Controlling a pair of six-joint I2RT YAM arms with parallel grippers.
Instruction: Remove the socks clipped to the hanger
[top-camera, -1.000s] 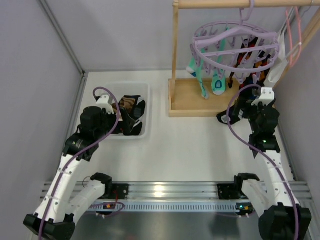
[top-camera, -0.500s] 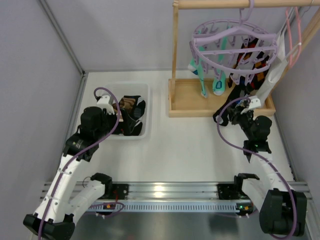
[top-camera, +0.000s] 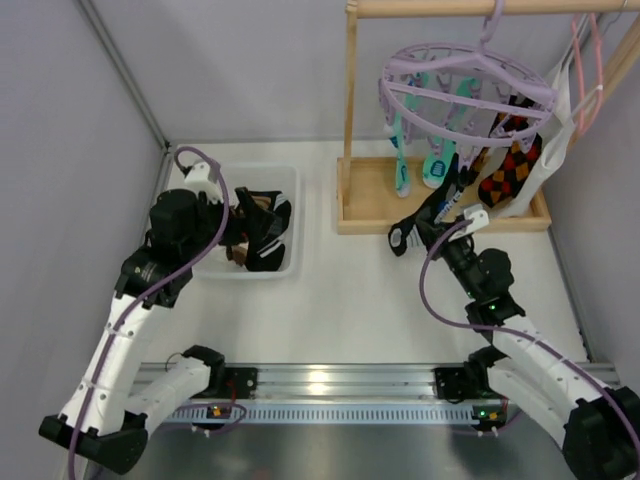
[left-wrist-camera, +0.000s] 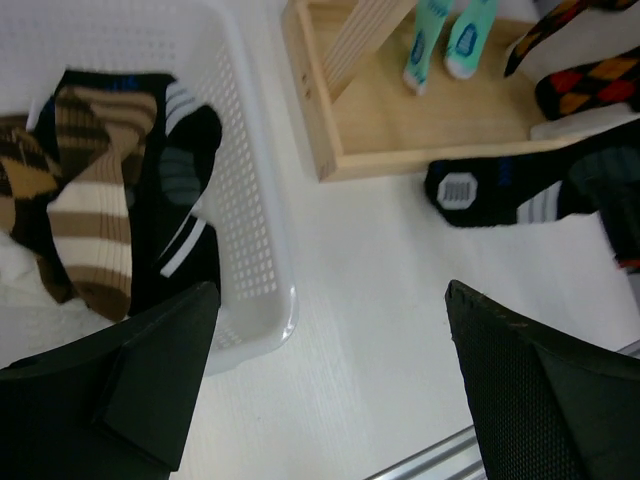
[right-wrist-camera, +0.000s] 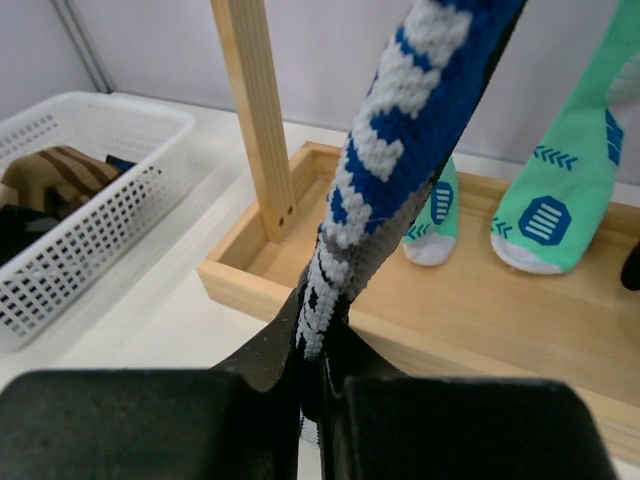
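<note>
The lavender ring hanger (top-camera: 465, 85) hangs by its hook from the top bar of a wooden rack (top-camera: 350, 100) at the far right corner of the table (top-camera: 360, 290). Two teal socks (top-camera: 437, 165) dangle from its pegs over the rack's tray base (top-camera: 365, 215). An orange, red and black argyle sock (top-camera: 510, 170) hangs at the ring's right side, beside a white cloth (top-camera: 555, 150).

The right gripper (right-wrist-camera: 318, 365) is clenched on a black sock (right-wrist-camera: 400, 150) with blue and white patches, its two fingers pinched tight around the fabric. That sock runs at a slant from under the ring, across the front edge of the tray, with its toe over the table just left of the gripper. We cannot tell whether a peg holds its upper end.

A white mesh basket (left-wrist-camera: 250, 200) sits near the far left of the table, well apart from the rack. Inside it lie a brown-tan striped sock (left-wrist-camera: 90, 220) and another black sock with white stripes (left-wrist-camera: 185, 200), touching each other.

The left gripper (left-wrist-camera: 328, 310) hangs above the basket's near right corner, released, its fingers (left-wrist-camera: 150, 370) spread wide with nothing between them.

A pink wire hanger (top-camera: 590, 80) hangs at the right end of the bar.
</note>
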